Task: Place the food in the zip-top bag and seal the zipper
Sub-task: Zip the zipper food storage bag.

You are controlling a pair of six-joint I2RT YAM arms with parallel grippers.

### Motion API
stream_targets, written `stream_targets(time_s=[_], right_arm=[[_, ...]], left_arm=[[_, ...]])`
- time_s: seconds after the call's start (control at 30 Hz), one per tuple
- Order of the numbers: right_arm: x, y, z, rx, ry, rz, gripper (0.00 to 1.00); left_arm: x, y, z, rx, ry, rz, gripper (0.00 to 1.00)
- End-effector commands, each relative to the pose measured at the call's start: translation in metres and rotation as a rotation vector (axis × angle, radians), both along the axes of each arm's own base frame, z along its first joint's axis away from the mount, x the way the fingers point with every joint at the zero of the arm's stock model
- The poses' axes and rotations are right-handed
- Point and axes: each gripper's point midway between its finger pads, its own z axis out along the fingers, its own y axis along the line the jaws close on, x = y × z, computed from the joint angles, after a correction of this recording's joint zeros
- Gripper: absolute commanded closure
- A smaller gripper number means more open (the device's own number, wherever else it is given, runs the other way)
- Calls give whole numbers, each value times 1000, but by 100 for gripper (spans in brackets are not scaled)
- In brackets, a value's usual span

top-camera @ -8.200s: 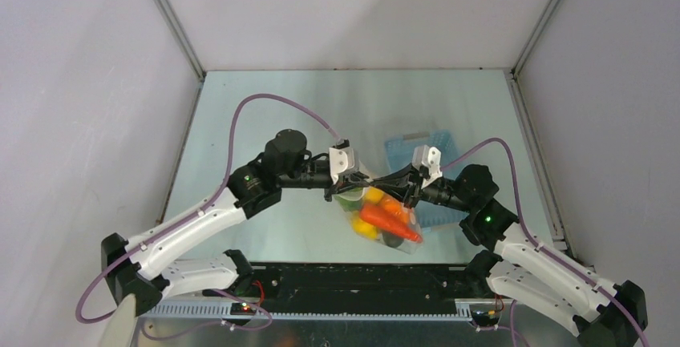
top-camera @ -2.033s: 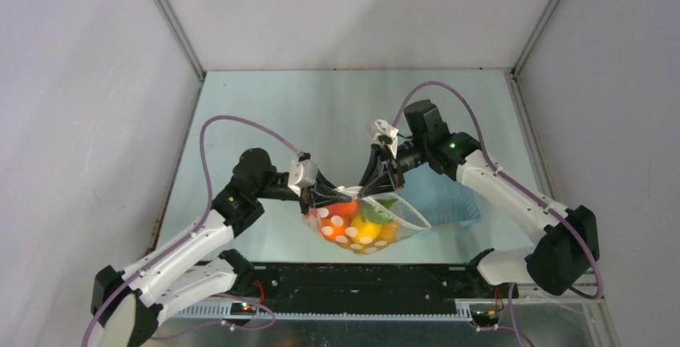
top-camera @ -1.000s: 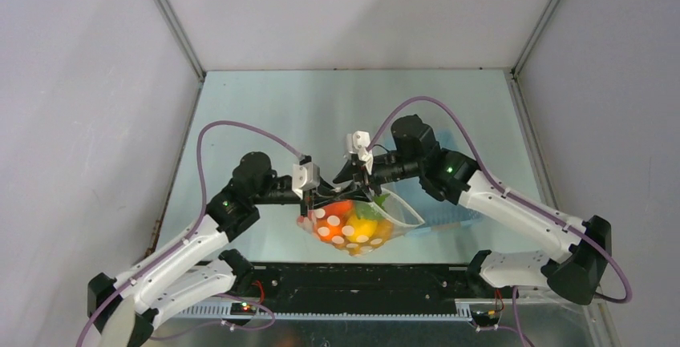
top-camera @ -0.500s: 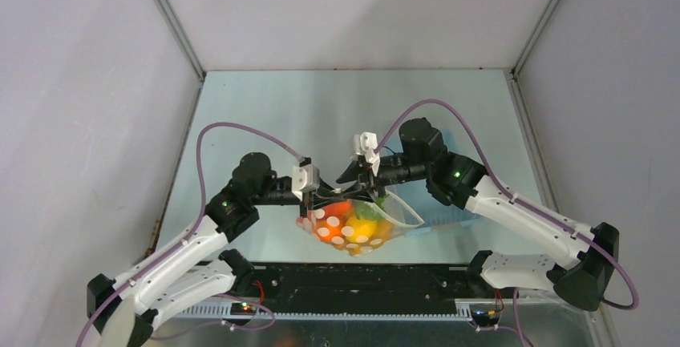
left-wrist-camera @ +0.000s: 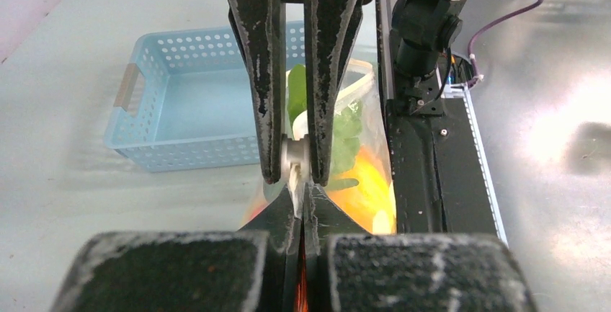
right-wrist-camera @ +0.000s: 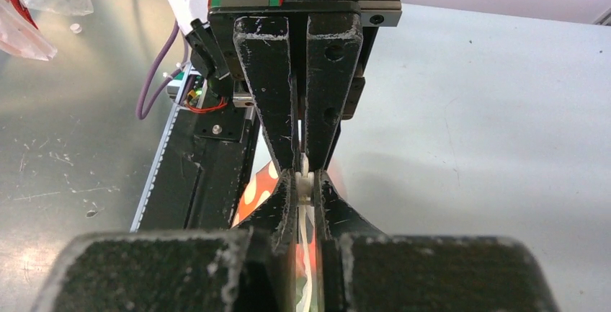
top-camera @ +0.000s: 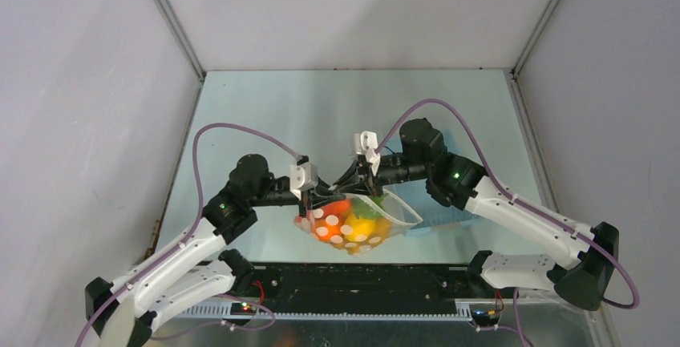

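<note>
Right gripper [right-wrist-camera: 306, 176] looks pinched on the zipper slider [left-wrist-camera: 294, 157]; left gripper [left-wrist-camera: 302, 200] clamps the zip-top bag [top-camera: 353, 233] corner. Pull rightward steadily, keeping the edge taut.

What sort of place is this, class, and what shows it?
Probably a robotics lab test cell: plain grey walls box in a metal table, with left arm and right arm bolted at its edge, handling toy food.

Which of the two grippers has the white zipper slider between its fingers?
The right gripper: its fingertips pinch the slider. The left gripper is shut on the edge of the zip-top bag right beside it.
</note>
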Motion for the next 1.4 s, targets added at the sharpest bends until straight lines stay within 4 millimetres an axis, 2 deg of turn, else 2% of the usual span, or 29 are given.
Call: stream_targets(time_s=[0.0,0.3,0.47,0.73,0.97,1.0,1.03,1.1,1.37], right_arm=[[3,-3,-6,-25,8,-36,97],[16,-12,-24,-69,8,-141,97],[13,-12,-28,-64,41,-138,92],[13,-11,-36,-46,65,-157,90],[18,-16,-34,-28,34,-193,81],[19,-15,-31,-18,22,-193,81],[19,-15,-30,-14,16,-190,91],[16,-14,-28,-7,2,-167,100],[20,-23,-42,-71,1,-205,94]], left_arm=[[0,2,40,-125,-95,28,100],[0,10,51,-206,-98,90,100],[4,12,54,-229,-81,124,100],[6,16,59,-281,-68,162,100],[6,15,58,-280,-72,157,100],[5,15,57,-278,-72,152,100],[6,14,56,-273,-69,151,100],[7,13,55,-267,-64,150,100],[9,18,55,-279,-84,182,100]])
